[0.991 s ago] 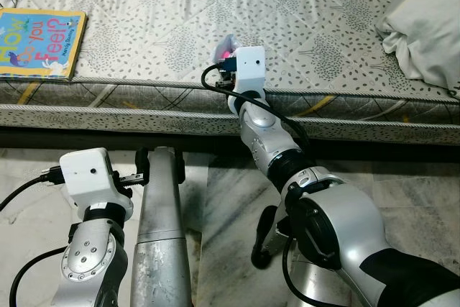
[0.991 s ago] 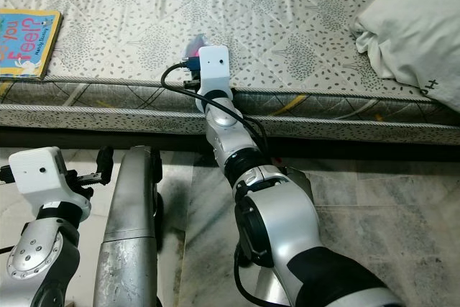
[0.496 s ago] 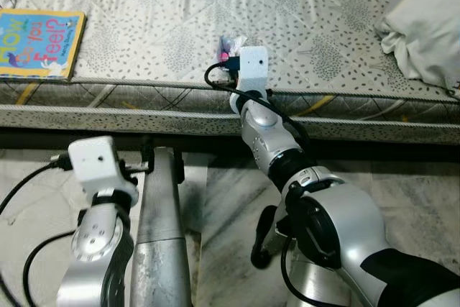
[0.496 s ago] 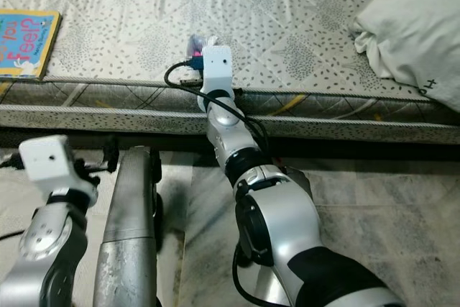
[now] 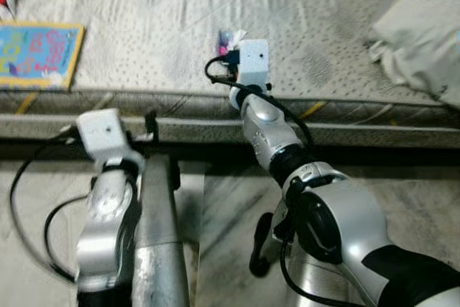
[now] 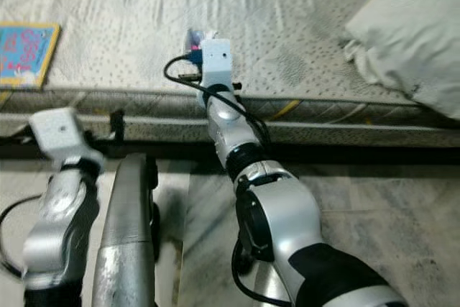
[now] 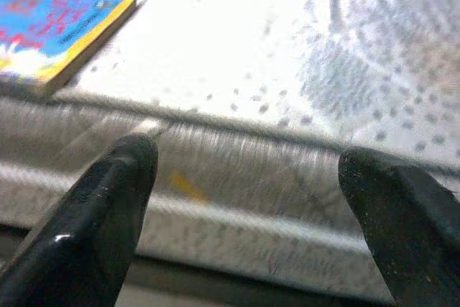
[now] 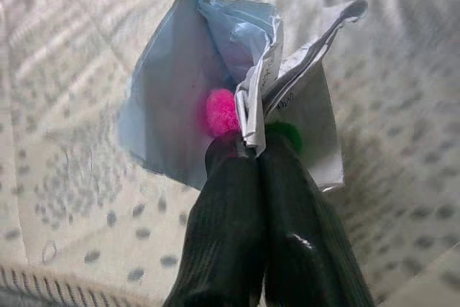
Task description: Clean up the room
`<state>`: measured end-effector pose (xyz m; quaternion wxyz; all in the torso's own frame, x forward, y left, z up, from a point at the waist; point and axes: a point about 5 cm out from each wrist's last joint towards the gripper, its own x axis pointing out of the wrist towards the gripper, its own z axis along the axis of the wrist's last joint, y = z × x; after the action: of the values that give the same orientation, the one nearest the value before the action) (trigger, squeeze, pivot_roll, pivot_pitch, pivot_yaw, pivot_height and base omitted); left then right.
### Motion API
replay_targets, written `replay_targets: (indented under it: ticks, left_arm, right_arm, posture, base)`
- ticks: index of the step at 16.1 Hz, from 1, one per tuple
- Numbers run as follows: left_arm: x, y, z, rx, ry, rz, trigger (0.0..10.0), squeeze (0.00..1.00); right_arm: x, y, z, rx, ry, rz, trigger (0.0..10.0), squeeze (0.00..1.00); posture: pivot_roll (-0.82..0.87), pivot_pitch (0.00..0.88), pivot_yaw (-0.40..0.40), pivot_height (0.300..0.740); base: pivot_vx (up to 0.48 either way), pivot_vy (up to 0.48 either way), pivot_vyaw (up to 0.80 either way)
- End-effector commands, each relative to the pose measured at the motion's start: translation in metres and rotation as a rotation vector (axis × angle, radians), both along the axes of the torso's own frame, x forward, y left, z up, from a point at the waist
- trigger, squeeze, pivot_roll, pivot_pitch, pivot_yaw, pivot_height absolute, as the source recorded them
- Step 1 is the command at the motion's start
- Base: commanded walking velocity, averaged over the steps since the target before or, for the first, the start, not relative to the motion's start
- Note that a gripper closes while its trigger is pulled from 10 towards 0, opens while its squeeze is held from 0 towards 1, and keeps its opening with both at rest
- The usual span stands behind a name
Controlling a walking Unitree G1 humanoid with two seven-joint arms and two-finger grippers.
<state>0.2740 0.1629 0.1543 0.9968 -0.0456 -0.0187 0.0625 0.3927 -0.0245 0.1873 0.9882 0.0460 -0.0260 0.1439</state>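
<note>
Right gripper [image 8: 251, 156] fingers pinch a crumpled wrapper [image 8: 215, 84] over the bed [image 5: 144, 19]; left gripper [image 7: 251, 199] fingers spread wide, empty.

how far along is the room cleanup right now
Nothing looks finished yet. In hand: the right gripper is shut on a crumpled wrapper over the mattress. Left: the book and the pillow lie on the mattress; the left gripper is open, empty.
</note>
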Motion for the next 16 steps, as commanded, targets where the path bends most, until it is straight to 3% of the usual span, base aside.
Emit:
replay_targets:
  ticks: [1,4,5,8,13,14,15,16]
  left_arm:
    - [0.004,0.001,-0.008,-0.003,0.009,0.0,10.0,0.0]
    - [0.025,-0.003,-0.009,0.023,-0.017,-0.044,10.0,0.0]
    - [0.027,-0.002,-0.01,0.033,-0.021,-0.047,10.0,0.0]
    - [0.042,0.011,-0.019,0.093,-0.025,-0.046,10.0,0.0]
    - [0.041,0.017,-0.031,0.11,-0.023,-0.036,10.0,0.0]
    - [0.036,0.022,-0.035,0.105,-0.024,-0.02,10.0,0.0]
    - [0.035,0.026,-0.036,0.098,-0.028,-0.007,10.0,0.0]
    - [0.034,0.028,-0.036,0.097,-0.031,-0.003,10.0,0.0]
  right_arm:
    - [-0.001,-0.013,-0.011,0.022,0.011,-0.013,0.0,0.0]
    - [-0.005,-0.061,-0.034,0.042,-0.009,-0.098,0.0,0.0]
    - [-0.007,-0.069,-0.037,0.037,-0.029,-0.115,0.0,0.0]
    - [-0.028,-0.107,-0.049,-0.049,-0.175,-0.21,0.0,0.0]
    - [-0.061,-0.135,-0.056,-0.121,-0.253,-0.27,0.0,0.0]
    - [-0.074,-0.148,-0.063,-0.164,-0.23,-0.287,6.4,0.0]
    - [-0.08,-0.153,-0.065,-0.169,-0.212,-0.295,10.0,0.0]
    - [-0.082,-0.154,-0.065,-0.16,-0.209,-0.292,10.0,0.0]
  posture:
    - [0.2,0.103,-0.024,0.509]
    - [0.12,0.006,0.024,0.509]
    - [0.11,0.0,0.03,0.509]
    - [0.03,0.0,0.08,0.509]
    - [0.0,0.0,0.085,0.509]
    - [0.0,0.0,0.081,0.509]
    - [0.0,0.0,0.079,0.509]
    - [0.0,0.0,0.079,0.509]
  base:
    - [0.0,0.0,0.0]
    - [0.0,0.0,0.0]
    - [0.0,0.0,0.0]
    - [0.0,0.0,0.0]
    - [0.0,0.0,0.0]
    - [0.0,0.0,0.0]
    - [0.0,0.0,0.0]
    - [0.0,0.0,0.0]
